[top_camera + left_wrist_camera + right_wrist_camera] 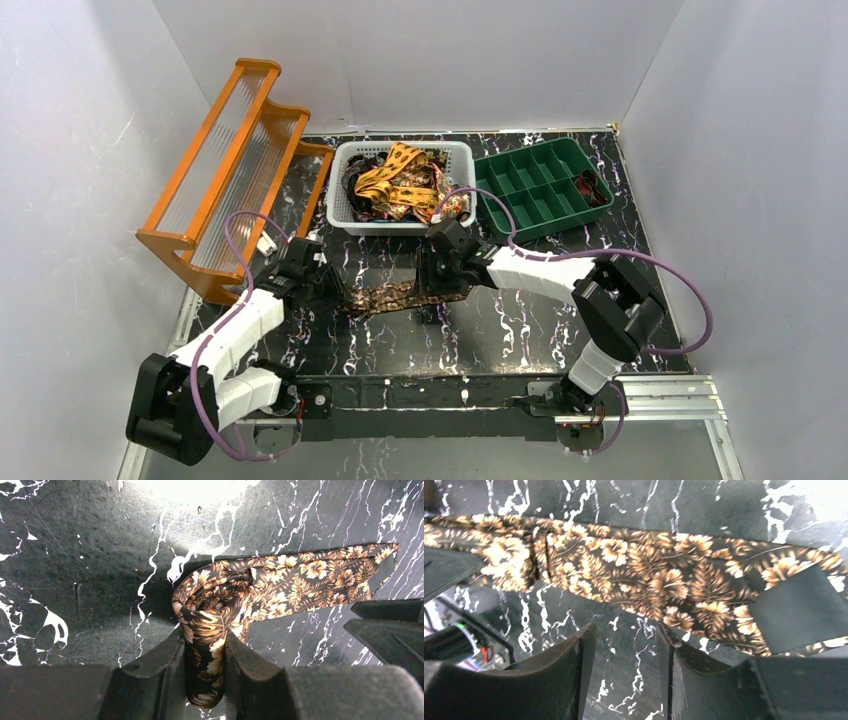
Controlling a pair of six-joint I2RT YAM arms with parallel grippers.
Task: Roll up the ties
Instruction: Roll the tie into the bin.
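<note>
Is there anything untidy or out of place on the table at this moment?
Yes. The tie on the table is crumpled, not neatly rolled, where the left gripper pinches it. In the white basket, the other ties lie tangled.

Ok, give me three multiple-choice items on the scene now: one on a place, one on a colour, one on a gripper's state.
1. Where does the white basket stand?
A. Between the orange rack and the green tray
B. At the near edge by the arm bases
C. Inside the green tray

2. What pattern has the tie lying on the table?
A. Plain blue
B. Red stripes
C. Dark with tan-orange flowers

3. What is the left gripper doing?
A. Open above the tie
B. Shut on the tie's folded end
C. Gripping the basket's rim

1 A: top view shows it between them. 2 C: both wrist views show the flowers. 3 B: left wrist view shows the fold pinched between its jaws.
</note>
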